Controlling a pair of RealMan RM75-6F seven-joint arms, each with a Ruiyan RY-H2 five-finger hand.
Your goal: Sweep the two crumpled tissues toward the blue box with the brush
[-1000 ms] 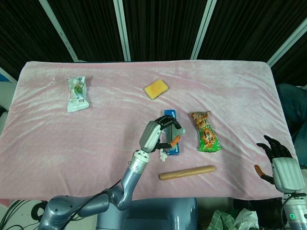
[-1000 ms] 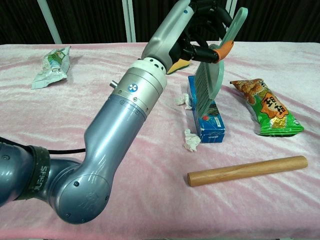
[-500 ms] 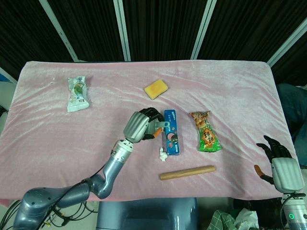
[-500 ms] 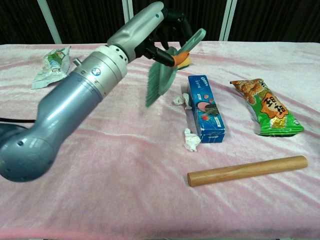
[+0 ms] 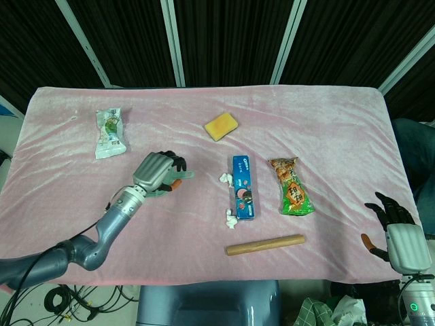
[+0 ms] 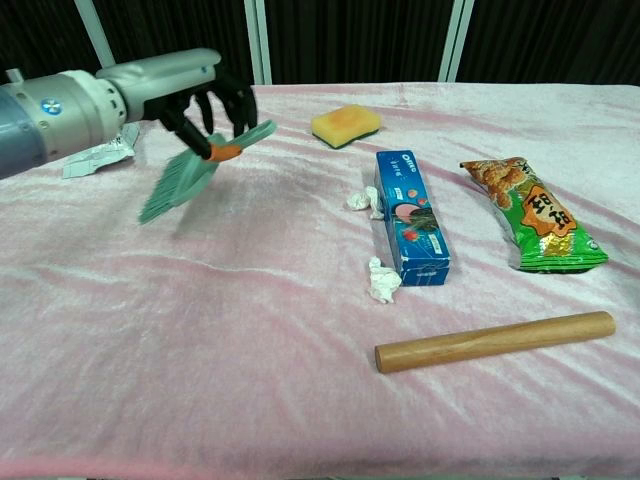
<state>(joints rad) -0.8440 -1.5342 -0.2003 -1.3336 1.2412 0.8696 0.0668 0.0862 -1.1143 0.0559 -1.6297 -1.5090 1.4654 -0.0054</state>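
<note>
My left hand grips a green brush by its handle, lifted above the cloth well to the left of the blue box. The bristles point down and left. One crumpled tissue lies against the box's far left side. The other tissue sits at the box's near left corner. My right hand hangs off the table's right edge, fingers spread, holding nothing.
A yellow sponge lies behind the box. A green snack bag lies right of it. A wooden rod rests near the front edge. A pale wrapper lies far left on the pink cloth.
My left hand has carried the brush from over the blue box leftward, well away from it. Both tissues, the box and my right hand have stayed put.
</note>
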